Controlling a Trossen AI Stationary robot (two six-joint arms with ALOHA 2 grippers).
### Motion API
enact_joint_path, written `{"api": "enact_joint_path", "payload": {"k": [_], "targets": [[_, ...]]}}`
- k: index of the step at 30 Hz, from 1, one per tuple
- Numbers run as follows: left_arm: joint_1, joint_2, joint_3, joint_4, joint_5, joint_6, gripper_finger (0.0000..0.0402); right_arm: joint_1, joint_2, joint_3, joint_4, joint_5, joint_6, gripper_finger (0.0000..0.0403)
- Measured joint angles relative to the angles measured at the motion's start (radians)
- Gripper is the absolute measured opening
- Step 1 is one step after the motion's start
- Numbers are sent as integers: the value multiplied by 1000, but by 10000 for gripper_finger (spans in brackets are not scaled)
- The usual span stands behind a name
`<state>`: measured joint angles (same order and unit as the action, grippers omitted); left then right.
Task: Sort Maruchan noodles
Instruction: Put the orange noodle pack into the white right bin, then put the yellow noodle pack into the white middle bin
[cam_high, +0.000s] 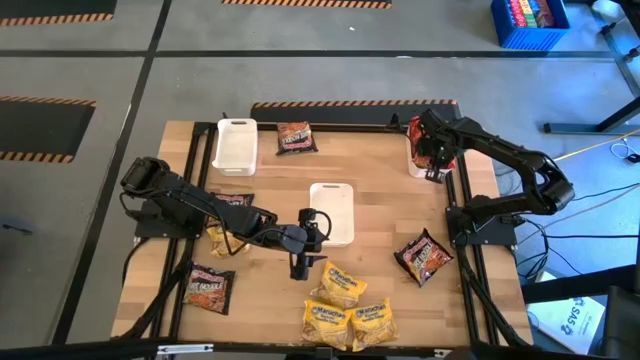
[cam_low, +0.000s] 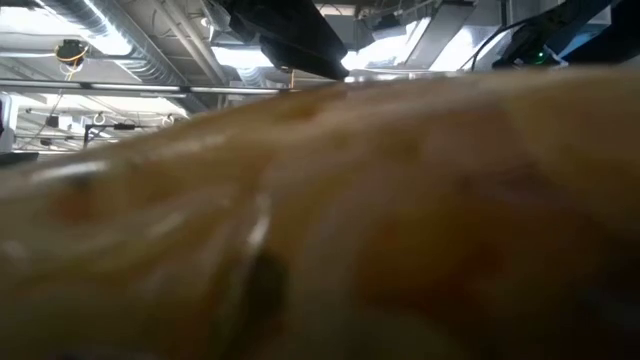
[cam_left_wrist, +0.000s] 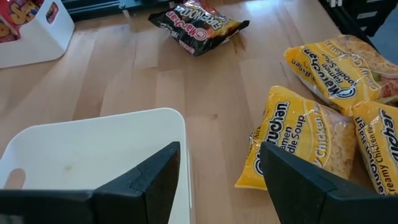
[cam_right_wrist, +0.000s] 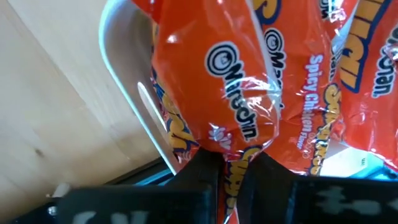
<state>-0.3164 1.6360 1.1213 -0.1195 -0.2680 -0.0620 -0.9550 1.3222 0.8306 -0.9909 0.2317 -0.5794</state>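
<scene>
1. Closest to your lens is a blurry yellow-orange thing (cam_low: 330, 220) filling nearly the whole low view; can't tell what it is.
2. Your right tool (cam_right_wrist: 239, 171) is clamped shut on the edge of a red Maruchan packet (cam_right_wrist: 230, 93), labelled Spicy Chicken, holding it over the right tray (cam_right_wrist: 134, 106) at the far right edge of the surface (cam_high: 375, 165). More red packets are already in that tray.
3. Your left tool (cam_left_wrist: 221, 168) has its fingers (cam_left_wrist: 155, 180) spread apart with nothing between them. It sits mid-surface, right at the near end of the middle white tray (cam_high: 332, 212), which looks empty.
4. Three yellow packets (cam_high: 348, 310) are bunched at the near edge, just beside that left tool.
5. Dark packets are scattered: one by the far left tray (cam_high: 236, 145) at (cam_high: 296, 138), one near the right edge (cam_high: 424, 256), one at the near left (cam_high: 208, 288).
6. Another packet (cam_high: 222, 238) lies partly under your left arm.
</scene>
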Motion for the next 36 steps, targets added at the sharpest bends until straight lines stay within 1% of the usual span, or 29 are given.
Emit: {"api": "enact_joint_path", "payload": {"k": [4,6,9,15,19,23,28,30,33,34,36], "targets": [[0,0,0,1,0,15,216,-1,-12,19,-15,0,24,11],[0,0,0,1,0,15,216,-1,-9,35,-33,1,31,21],[0,0,0,1,0,15,216,-2,-10,49,-41,7,57,55],[0,0,0,1,0,15,216,-1,-11,52,-57,21,60,145],[0,0,0,1,0,15,216,-1,-18,52,-79,23,56,185],[0,0,0,1,0,15,216,-1,-40,70,-111,9,60,205],[0,0,0,1,0,14,216,-1,-69,151,-194,-26,102,209],[0,0,0,1,0,14,216,-1,-86,193,-238,-56,126,207],[0,0,0,7,0,13,216,0,-109,253,-290,-147,185,204],[0,0,0,15,0,9,216,0,-120,271,-304,-184,220,202],[-3,0,0,29,0,-11,216,0,-152,293,-325,-306,286,199]]}}
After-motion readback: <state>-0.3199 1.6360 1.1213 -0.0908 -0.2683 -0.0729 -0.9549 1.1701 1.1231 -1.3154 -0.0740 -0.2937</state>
